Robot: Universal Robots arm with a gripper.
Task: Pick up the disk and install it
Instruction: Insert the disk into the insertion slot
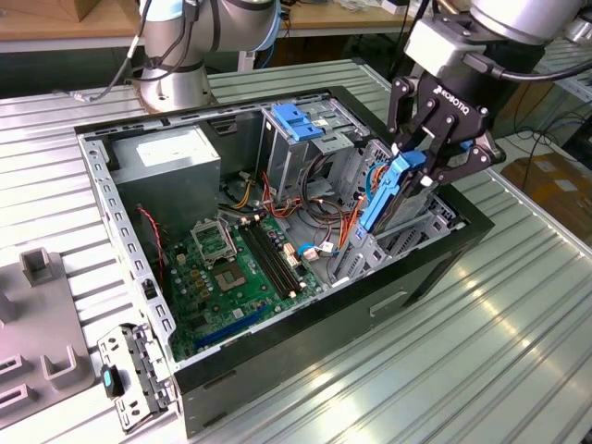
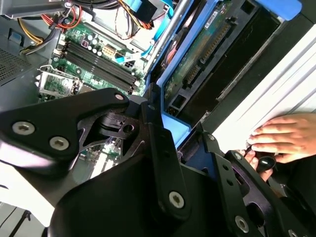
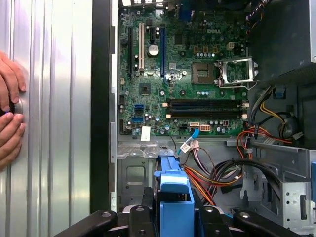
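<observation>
End effector [image 1: 424, 162] clamped on the disk [image 1: 379, 203], tilted at the drive bay of the open case [image 1: 277, 347]; pickup done, disk not yet seated.

We see exterior view bright, lit from above. Broad glare patches on ribbed surface [image 1: 481, 361] toward exterior view's right. Black case [image 1: 305, 338] wall dark, little detail. We find motherboard [image 1: 231, 268] evenly lit, sharp. In second wrist view, surface blown out white beside hand [image 2: 284, 136]; gripper [image 2: 177, 131] close to lens, black, soft, detail lost. We note first wrist view crisp, blue of disk [image 3: 175, 202] saturated, pale sheen on surface ribs.
</observation>
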